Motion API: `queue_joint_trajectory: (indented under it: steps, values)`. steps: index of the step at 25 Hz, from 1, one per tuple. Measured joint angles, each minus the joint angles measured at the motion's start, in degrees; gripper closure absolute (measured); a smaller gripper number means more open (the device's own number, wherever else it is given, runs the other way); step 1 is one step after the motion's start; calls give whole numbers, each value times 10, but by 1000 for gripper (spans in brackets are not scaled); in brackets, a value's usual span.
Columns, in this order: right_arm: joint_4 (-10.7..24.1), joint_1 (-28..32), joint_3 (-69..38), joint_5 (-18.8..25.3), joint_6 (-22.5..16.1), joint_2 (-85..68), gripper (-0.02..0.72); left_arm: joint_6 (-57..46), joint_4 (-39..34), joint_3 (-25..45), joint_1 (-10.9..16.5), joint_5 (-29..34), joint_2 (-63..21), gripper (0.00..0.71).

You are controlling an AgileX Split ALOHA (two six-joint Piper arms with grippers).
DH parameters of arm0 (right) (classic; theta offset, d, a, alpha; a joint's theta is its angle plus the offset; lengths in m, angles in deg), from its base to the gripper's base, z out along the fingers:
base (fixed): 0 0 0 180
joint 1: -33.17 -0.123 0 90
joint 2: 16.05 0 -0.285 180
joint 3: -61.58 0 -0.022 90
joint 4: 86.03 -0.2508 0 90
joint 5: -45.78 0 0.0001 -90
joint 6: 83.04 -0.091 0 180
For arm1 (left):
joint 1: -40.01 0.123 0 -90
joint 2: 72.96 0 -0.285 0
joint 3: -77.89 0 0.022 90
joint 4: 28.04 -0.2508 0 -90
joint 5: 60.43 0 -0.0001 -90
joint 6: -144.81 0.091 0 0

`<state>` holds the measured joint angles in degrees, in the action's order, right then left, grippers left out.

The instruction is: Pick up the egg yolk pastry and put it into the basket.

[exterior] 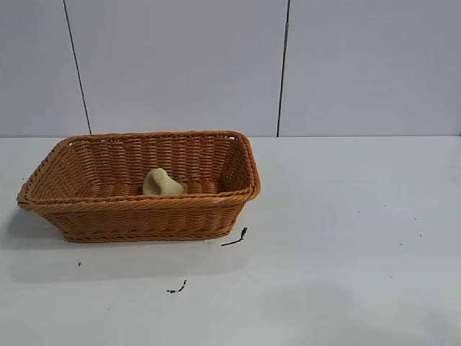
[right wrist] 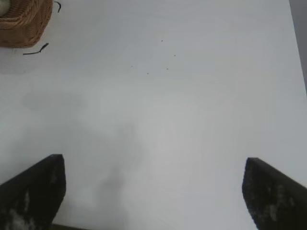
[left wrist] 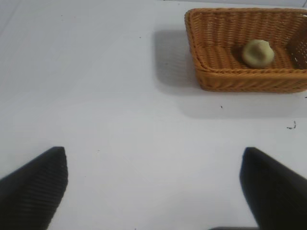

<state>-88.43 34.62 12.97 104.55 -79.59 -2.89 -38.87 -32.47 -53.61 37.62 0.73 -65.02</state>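
Three grey wall panels (exterior: 180,65), split by dark vertical seams, stand behind the white table (exterior: 346,216) we work at. Its top is smooth and matte, marked by a few dark specks and three short black scraps: one (exterior: 235,238) lies just beside the basket's near right corner, another a little farther toward the camera. Soft shadows fall under and beside the basket.

From the exterior view the whole right half of the table lies open, and a broad strip runs free in front of the basket as well. Our arms do not show in that view.

We see the basket (exterior: 144,216) on the left part of the table, rectangular, woven of orange-brown wicker with flared sides and a braided rim. Inside it, on the woven floor near the middle, sits the egg yolk pastry (exterior: 162,183), a small pale yellow-green lump with a smooth, slightly dented dome.

Our left gripper (left wrist: 153,191) hangs over bare table, well apart from the basket, its dark ribbed fingers (left wrist: 33,187) spread wide with nothing between them. Our right gripper (right wrist: 153,191) is likewise spread wide and empty above open table, with only a corner of the basket far off.
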Motion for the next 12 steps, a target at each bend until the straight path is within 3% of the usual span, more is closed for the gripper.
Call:
queue_joint_trajectory:
  steps: [12]
  values:
    - [4, -25, 0, 0, -4, -56, 11, 0, 0, 0, 0, 0, 0, 14]
